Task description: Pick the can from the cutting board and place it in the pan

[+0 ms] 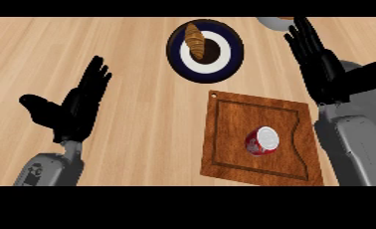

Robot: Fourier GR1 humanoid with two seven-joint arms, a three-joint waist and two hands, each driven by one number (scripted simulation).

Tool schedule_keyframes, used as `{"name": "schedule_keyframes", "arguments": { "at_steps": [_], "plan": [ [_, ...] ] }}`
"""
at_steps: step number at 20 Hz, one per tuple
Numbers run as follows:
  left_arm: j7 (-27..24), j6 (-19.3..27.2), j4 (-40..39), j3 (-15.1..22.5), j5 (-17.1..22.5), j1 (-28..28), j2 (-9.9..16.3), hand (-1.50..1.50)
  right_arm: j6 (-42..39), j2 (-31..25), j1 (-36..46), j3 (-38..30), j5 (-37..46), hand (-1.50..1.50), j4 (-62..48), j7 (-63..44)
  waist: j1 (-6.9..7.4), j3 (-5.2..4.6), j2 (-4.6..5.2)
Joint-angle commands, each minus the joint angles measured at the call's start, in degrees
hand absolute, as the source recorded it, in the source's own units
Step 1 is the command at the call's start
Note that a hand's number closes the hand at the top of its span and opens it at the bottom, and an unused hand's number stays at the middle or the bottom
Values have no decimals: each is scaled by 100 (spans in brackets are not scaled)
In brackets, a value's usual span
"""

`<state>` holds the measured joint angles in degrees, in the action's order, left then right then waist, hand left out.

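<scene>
The right hand [317,61] hangs over the counter's right side with its fingers straight and held close together, pointing toward the far edge, holding nothing; its grey forearm runs down along the right border of the view. The fingertips lie just beside a pale grey rounded object [275,22] that is cut off at the top of the view, too little of it showing to tell what it is. Just left of and below this hand lies the wooden cutting board [235,138], a dark reddish-brown slab with a groove around its face and a small hole at its far left corner, set slightly askew on the light wooden counter [132,49]. Near the board's middle, apart from the hand, sits the can [262,141], red with a pale pattern and a white end facing up, tilted a little. Beyond the board, toward the far edge, rests a dark blue plate [234,49] with a white ring and a dark centre, and a golden-brown croissant [195,41] lies across its left part. Well apart at the counter's left, the left hand [73,108] rests open, fingers straight and up, thumb spread out to the left.
</scene>
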<state>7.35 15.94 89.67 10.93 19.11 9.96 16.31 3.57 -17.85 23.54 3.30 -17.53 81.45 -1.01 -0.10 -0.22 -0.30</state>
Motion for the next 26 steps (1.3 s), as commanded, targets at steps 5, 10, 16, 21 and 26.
{"name": "schedule_keyframes", "arguments": {
  "at_steps": [5, 10, 16, 21, 26],
  "plan": [
    [-1215, -210, 230, 389, -742, -608, -161, 0, -1005, -374, -935, -352, -605, 150, 1384, 391, -48, 24, -1],
    [-1530, -339, 3, 404, -719, -693, -227, 0, 177, -496, -2815, -513, 502, -150, 2168, 566, -263, 18, -22],
    [-1492, -308, 108, 581, -913, -670, -401, 0, -685, -1175, -4283, -939, 933, -150, 2726, 1510, -127, 22, 12],
    [-1603, -556, -161, 521, -890, -690, -442, 0, -672, -1516, -3848, -767, 1314, -150, 3687, 11, -23, 15, 25],
    [-1584, -425, -98, 665, -1108, -711, -572, 0, -1109, -2021, -3245, -380, 1734, -150, 3606, -977, 50, 14, 36]
  ]
}}
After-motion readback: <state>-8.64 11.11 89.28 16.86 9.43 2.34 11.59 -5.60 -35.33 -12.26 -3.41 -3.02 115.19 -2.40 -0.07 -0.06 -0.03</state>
